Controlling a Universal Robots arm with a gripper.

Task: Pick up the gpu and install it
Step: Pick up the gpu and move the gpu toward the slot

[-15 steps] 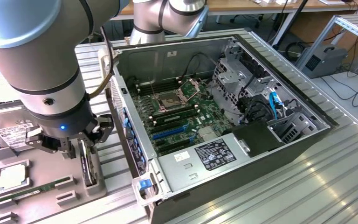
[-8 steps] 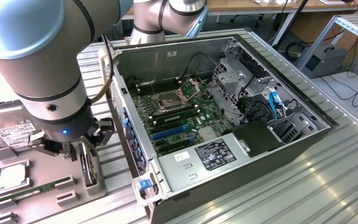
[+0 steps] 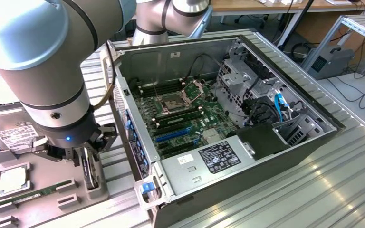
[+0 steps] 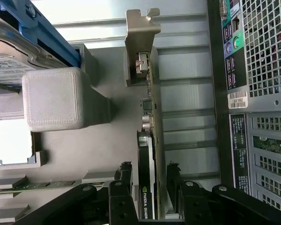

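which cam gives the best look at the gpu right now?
Wrist view: the gpu stands edge-on, its silver bracket plain, open jaws astride it. Exterior view gives a dark sliver of the gpu below the arm.

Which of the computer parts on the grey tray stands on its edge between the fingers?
The thin black gpu card with the silver metal bracket; the gripper's fingers flank it. The green memory stick stands on its long edge too; the silver hard drive lies flat.
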